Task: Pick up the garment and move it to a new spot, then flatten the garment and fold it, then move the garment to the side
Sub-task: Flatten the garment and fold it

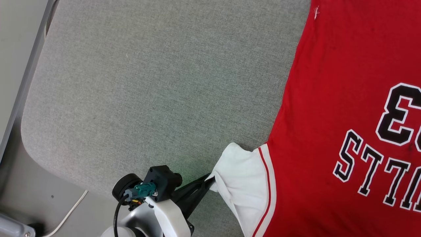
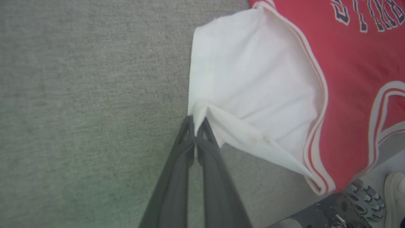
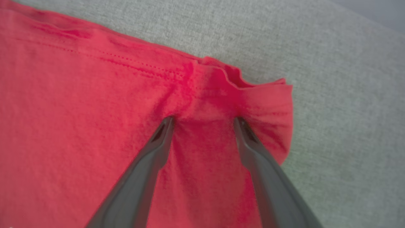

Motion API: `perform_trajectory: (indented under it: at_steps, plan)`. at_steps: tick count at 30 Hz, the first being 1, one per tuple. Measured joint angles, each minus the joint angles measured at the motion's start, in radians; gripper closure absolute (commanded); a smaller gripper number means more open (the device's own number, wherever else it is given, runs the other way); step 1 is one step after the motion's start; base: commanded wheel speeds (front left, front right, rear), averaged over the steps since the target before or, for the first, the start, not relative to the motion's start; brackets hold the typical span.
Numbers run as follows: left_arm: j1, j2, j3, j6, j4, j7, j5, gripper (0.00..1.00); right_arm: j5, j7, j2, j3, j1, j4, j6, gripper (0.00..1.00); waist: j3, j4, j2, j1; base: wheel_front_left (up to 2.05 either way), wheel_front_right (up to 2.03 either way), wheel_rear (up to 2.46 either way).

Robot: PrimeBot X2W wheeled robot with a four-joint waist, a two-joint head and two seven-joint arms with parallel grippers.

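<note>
Left claw [image 1: 210,179], angled toward two o'clock, clamps the garment [image 1: 329,115] by its white sleeve [image 1: 243,177]; right claw [image 3: 204,119], spread wide, rests on red fabric.

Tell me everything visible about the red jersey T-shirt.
The garment is a red, knit-looking T-shirt with a white sleeve edged in red-white trim and black, white-outlined lettering face up. It lies mostly flat on the grey fabric surface. The left gripper is shut on the sleeve's edge; the open right gripper presses a puckered hem corner.
</note>
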Motion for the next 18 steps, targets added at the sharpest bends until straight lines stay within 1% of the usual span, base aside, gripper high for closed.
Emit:
perform_trajectory:
  at_steps: [1, 10, 18]
  plan:
    - [-0.001, -0.001, -0.001, 0.0, 0.002, -0.001, 0.0, 1.0, 0.002, 0.0, -0.003, 0.005, 0.0, 0.004, 0.0, 1.0, -0.001, 0.001, 0.0, 0.0, 0.0, 0.0, 0.0]
    - [-0.003, -0.002, -0.001, 0.0, 0.025, -0.01, 0.0, 1.0, 0.027, -0.036, -0.008, 0.031, 0.033, 0.045, 0.0, 1.0, -0.039, -0.017, 0.0, 0.0001, 0.0, 0.0, 0.0]
    - [0.001, 0.007, 0.008, 0.012, 0.041, -0.01, -0.012, 1.0, 0.049, -0.092, -0.009, 0.044, 0.128, 0.091, 0.001, 1.0, -0.121, -0.059, 0.0, 0.0, 0.0, 0.0, 0.0]
